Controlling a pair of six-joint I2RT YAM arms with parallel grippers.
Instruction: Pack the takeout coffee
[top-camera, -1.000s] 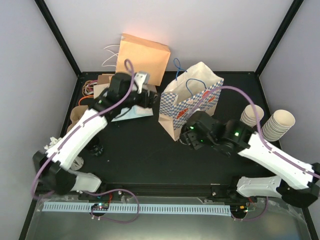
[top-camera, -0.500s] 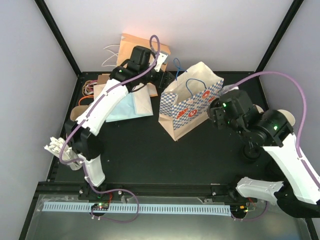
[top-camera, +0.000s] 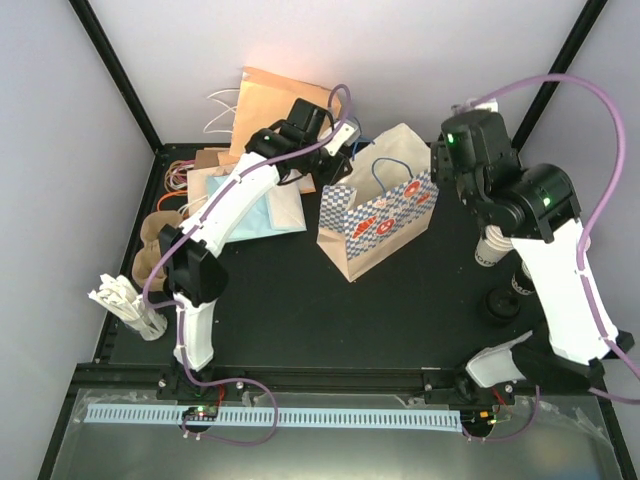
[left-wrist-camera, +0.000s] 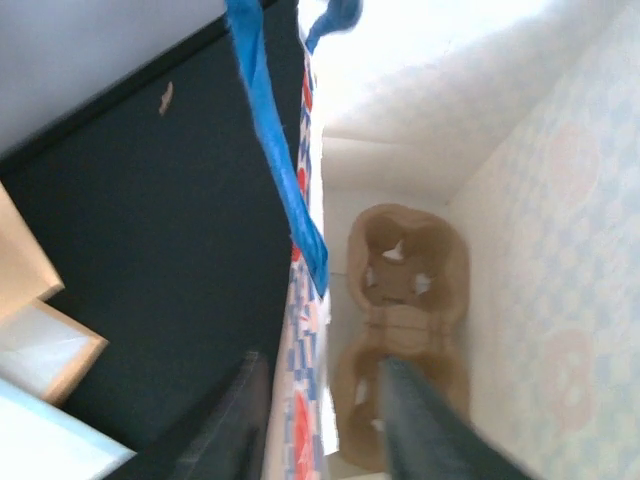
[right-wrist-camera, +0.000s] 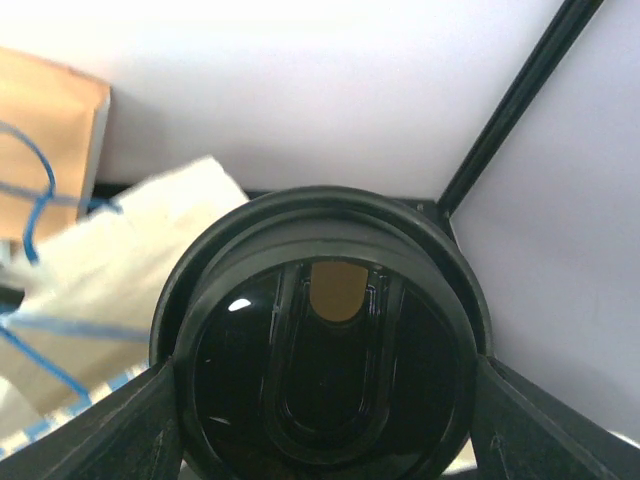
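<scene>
Top external: black surface (top-camera: 300, 300) carries everything, and the blue-checked bag (top-camera: 375, 215) stands upright and open near the middle. All positions below are relative to that bag.

Left arm reaches in from the left to the bag's left top edge. Right arm stands tall at the bag's right side, with its wrist by the bag's right rear corner.

Brown paper bag (top-camera: 290, 110) stands behind and to the left, against the back wall. Flat pale bags (top-camera: 265, 215) lie just left of the bag.

Left wrist: pulp cup carrier (left-wrist-camera: 405, 300) lies on the bag's floor. Blue handle (left-wrist-camera: 280, 170) hangs over the wall. Left end effector (left-wrist-camera: 320, 370) is about half open, with one finger outside the bag's wall and one inside. There is a gap on the inner side, so no clamp is visible.

Cup stack (top-camera: 490, 245) stands to the right of the bag, partly hidden by the right arm.

Right wrist: right end effector (right-wrist-camera: 325, 365) is spread wide, with a finger on each side of the takeout coffee (right-wrist-camera: 325, 400). Only its black lid shows, filling the view. The cup body is hidden. The cup is gripped beside the bag's right rear corner, not in the bag; bag paper shows to the left of the lid.

Loose black lid (top-camera: 497, 305) lies on the surface to the right and nearer the arm bases.
</scene>
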